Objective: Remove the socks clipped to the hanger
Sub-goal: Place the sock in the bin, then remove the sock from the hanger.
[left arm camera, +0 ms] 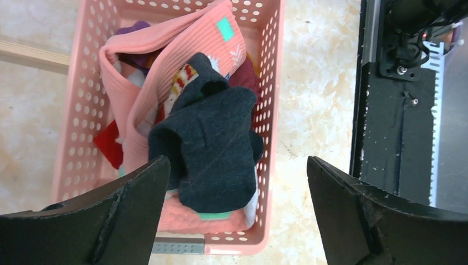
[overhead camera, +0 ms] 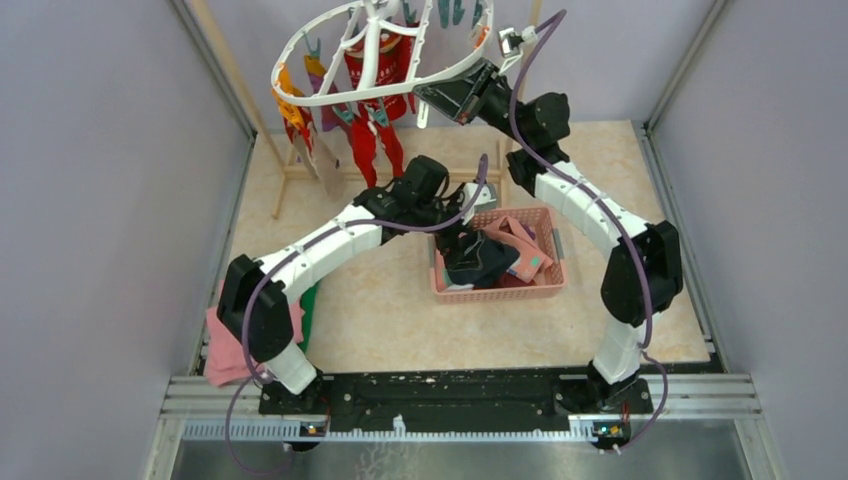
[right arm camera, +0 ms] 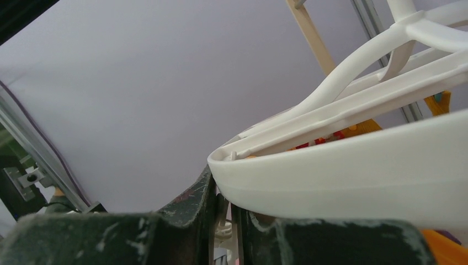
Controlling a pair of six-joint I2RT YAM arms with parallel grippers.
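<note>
My L hand hangs wide open, nothing in it, over the pink basket mid-desk. A navy sock lies on top of the pile inside, right below my fingers. Farther back, R side: my R hand is clenched on the hanger rim. Far left of that, red socks hang clipped under it.

Socks in basket at centre, hanger behind it to the left; cloths at near left
</note>
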